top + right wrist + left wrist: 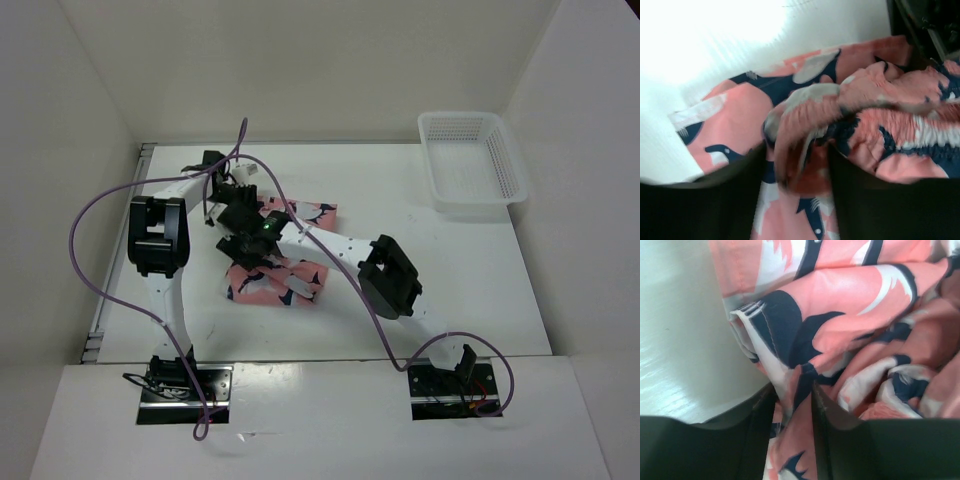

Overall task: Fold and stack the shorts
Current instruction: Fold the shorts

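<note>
The salmon-pink shorts (pixel 268 285) with navy and white bird shapes lie crumpled on the white table, left of centre. Both grippers hang over them, close together. My left gripper (pixel 238 212) is at the pile's far left part. In the left wrist view the left gripper (pixel 792 392) has its jaws partly open with a fold of the shorts (pixel 850 295) between them. My right gripper (pixel 248 250) is over the pile's left edge. In the right wrist view the right gripper (pixel 795 152) is half open over a bunched ridge of the shorts (pixel 865 95); that view is blurred.
A white plastic mesh basket (pixel 470 165) stands at the far right back of the table. White walls enclose the table on the left, back and right. Purple cables loop from both arms over the left and near side.
</note>
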Available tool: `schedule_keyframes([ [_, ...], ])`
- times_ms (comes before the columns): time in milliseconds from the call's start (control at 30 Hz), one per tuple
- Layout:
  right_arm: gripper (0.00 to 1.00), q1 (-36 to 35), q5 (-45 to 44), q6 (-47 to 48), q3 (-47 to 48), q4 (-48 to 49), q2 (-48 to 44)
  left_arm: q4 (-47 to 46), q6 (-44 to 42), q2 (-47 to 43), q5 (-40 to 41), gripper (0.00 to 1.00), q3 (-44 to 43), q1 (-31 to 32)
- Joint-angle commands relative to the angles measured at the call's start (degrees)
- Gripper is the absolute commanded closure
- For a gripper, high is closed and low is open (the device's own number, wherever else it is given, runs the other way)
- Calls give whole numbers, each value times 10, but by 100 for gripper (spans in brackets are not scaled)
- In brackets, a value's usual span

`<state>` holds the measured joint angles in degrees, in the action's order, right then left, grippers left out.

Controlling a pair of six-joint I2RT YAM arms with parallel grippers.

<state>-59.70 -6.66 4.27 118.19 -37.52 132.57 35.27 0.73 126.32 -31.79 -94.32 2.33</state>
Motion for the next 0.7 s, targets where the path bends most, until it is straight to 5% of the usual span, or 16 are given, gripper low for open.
schedule_keyframes([
  [0, 37, -8, 31, 5, 19, 16, -15, 25, -7, 19, 27, 51, 2, -1],
  [167, 19, -2, 65, -15, 64, 10, -49, 37, -7, 2, 48, 26, -38, -49],
  [233, 19, -2, 79, -32, 64, 24, -96, 43, -7, -4, 37, 20, -67, -86],
  [433, 12, 27, 109, -110, -141, 212, -314, 53, -7, -73, -2, 17, -94, -105],
  [667, 24, 158, 103, -300, -383, 171, -409, 60, -7, -124, -40, 12, -49, -27],
])
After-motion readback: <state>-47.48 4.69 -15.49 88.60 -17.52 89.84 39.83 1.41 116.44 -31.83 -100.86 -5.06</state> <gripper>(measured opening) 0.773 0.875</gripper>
